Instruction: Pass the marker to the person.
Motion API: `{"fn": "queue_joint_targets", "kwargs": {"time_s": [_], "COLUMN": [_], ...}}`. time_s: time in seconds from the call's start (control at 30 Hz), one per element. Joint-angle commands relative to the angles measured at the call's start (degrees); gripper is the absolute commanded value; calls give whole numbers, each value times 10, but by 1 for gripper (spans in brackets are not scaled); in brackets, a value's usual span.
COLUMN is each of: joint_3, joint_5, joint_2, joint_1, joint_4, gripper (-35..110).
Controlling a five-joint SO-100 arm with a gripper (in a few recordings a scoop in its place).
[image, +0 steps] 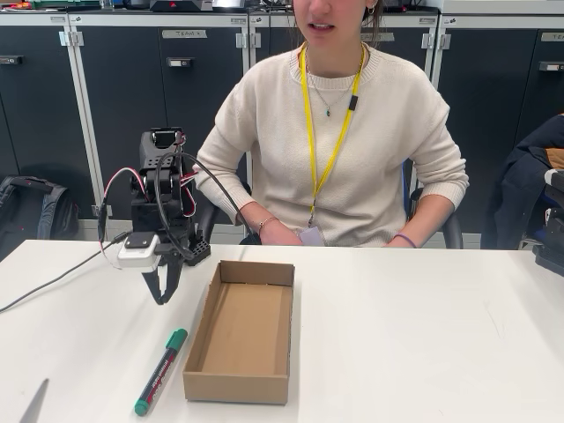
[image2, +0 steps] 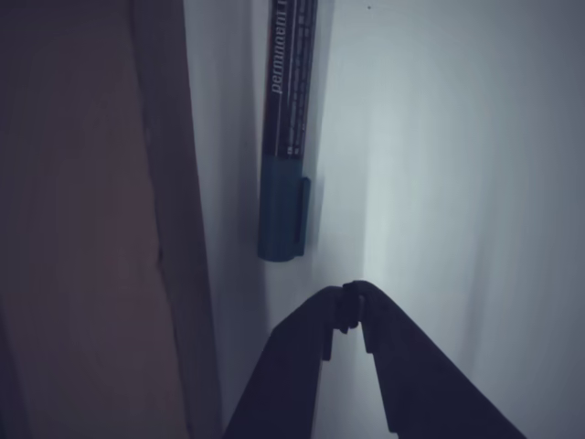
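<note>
The marker (image: 159,371) lies flat on the white table, green cap toward the arm, just left of the cardboard tray. In the wrist view the marker (image2: 285,137) lies ahead of the fingertips with its cap end closest. My gripper (image: 164,297) (image2: 352,297) hangs a little above the table behind the marker's cap, jaws shut with nothing between them. The person (image: 339,132) sits behind the table in a cream sweater with a yellow lanyard, both hands resting at the far table edge.
An empty cardboard tray (image: 240,384) stands right of the marker; its wall (image2: 169,210) runs along the marker in the wrist view. Cables trail left from the arm's base. Dark cabinets stand behind. A bag sits on the floor at the left.
</note>
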Motion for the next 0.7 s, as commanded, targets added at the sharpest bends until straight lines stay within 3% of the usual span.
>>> {"fn": "queue_joint_targets", "kwargs": {"time_s": [0.0,0.13,0.27,0.67], "joint_3": [-40,-72,-111,-142], "joint_5": [-23,-26,-17,37], "joint_2": [-38,-96,-120,-133], "joint_1": [26,43,25,-73], "joint_4": [-45,-65,13,70], "gripper": [-5,-5,-5,-5]}}
